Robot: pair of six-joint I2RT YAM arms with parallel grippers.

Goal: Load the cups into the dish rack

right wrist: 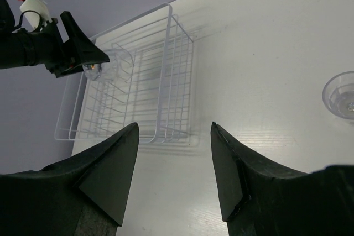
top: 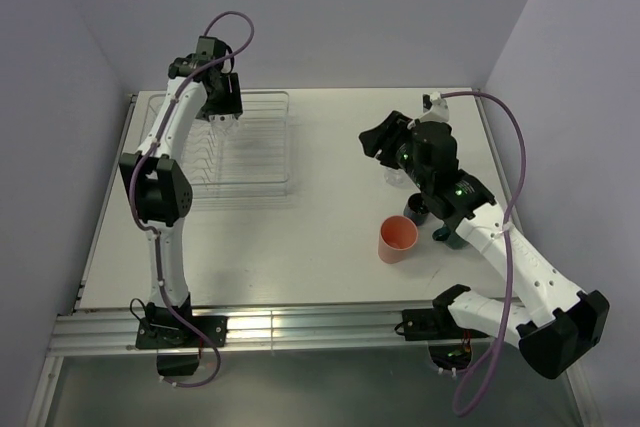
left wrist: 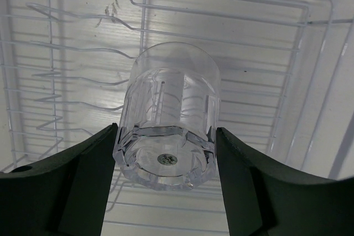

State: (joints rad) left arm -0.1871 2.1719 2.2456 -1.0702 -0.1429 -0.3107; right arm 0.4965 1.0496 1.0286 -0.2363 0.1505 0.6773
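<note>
Left gripper (left wrist: 166, 136) holding tumbler (left wrist: 172, 95) | over dish rack (top: 252, 173), far side

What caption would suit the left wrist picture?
Left end effector grips a clear glass tumbler by its base over the wire dish rack.

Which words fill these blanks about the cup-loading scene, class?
The left hand grips a clear glass tumbler over the ___.
The right hand is ___ and empty.
The ___ plastic cup stands upright on the table.
Missing: dish rack; open; pink.
</note>
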